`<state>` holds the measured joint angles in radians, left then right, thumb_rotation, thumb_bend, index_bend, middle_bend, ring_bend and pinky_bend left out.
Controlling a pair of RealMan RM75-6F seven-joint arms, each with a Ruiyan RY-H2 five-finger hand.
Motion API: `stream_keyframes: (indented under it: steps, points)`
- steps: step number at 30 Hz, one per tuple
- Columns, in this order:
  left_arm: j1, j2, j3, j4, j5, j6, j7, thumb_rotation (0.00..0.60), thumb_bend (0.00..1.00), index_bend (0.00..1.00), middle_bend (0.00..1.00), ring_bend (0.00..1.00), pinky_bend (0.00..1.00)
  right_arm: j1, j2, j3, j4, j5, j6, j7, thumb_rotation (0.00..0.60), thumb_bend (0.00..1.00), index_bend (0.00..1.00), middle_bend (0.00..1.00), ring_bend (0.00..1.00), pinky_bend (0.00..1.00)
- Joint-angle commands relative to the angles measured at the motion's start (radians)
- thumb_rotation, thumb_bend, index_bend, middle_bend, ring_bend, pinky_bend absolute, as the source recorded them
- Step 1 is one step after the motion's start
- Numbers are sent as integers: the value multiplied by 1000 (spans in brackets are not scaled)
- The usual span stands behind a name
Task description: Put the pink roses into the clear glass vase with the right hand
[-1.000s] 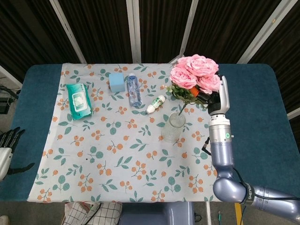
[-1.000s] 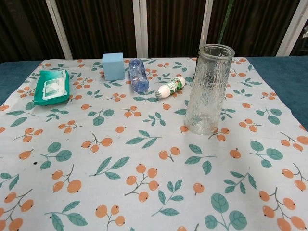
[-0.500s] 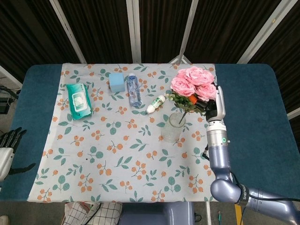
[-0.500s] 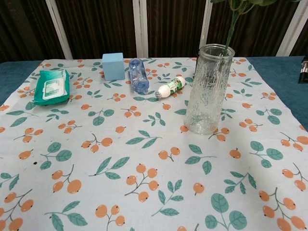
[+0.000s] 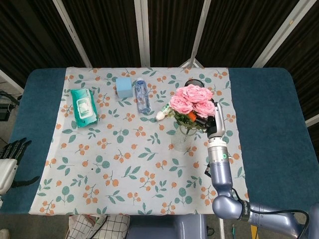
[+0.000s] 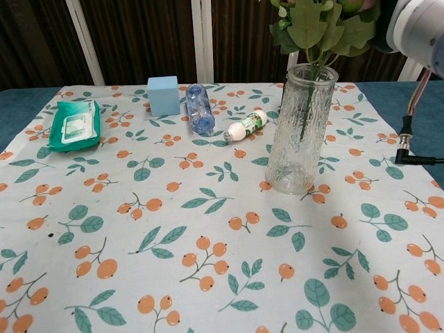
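Note:
The pink roses (image 5: pixel 191 99) stand above the clear glass vase (image 6: pixel 300 129), and their green stems reach down inside it. Leaves (image 6: pixel 319 26) spread just over the rim. My right hand (image 5: pixel 207 119) grips the bunch beside the leaves, right of the vase mouth; in the chest view only its wrist (image 6: pixel 422 28) shows at the top right. The vase (image 5: pixel 182 138) stands upright on the floral cloth. My left hand (image 5: pixel 11 151) rests low off the table's left edge, holding nothing, fingers apart.
On the floral cloth (image 5: pixel 124 149) lie a green wipes pack (image 5: pixel 82 106), a blue cube (image 5: pixel 124 87), a clear water bottle (image 5: pixel 143 96) and a small white bottle (image 5: pixel 164 111) just behind the vase. A black cable (image 6: pixel 416 159) hangs by the right wrist.
My right hand has come down and left with the roses. The stems, which hung above the rim, now sit deep inside the vase.

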<state>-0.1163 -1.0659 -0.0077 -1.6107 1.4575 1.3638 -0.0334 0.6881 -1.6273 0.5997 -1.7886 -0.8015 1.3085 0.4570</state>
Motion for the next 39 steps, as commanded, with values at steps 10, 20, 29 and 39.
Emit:
stream_keyframes:
  steps: [10, 20, 29, 39]
  points:
    - [-1, 3, -3, 2, -10, -4, -10, 600, 0, 0, 0, 0, 0, 15, -56, 27, 76, 11, -24, -10, 600, 356, 446, 508, 520, 399]
    - [-6, 1, -5, -2, -11, -10, -5, 600, 0, 0, 0, 0, 0, -4, -80, 0, 98, -26, -43, -6, 600, 355, 209, 320, 320, 176]
    - [-7, 3, -4, -5, -10, -11, -13, 600, 0, 0, 0, 0, 0, -45, -55, -42, 67, -79, -81, 14, 600, 355, 0, 33, 28, 0]
    - [-5, 1, -5, -6, -12, -7, -12, 600, 0, 0, 0, 0, 0, -122, 3, -95, -23, -161, -77, 31, 600, 348, 0, 0, 0, 0]
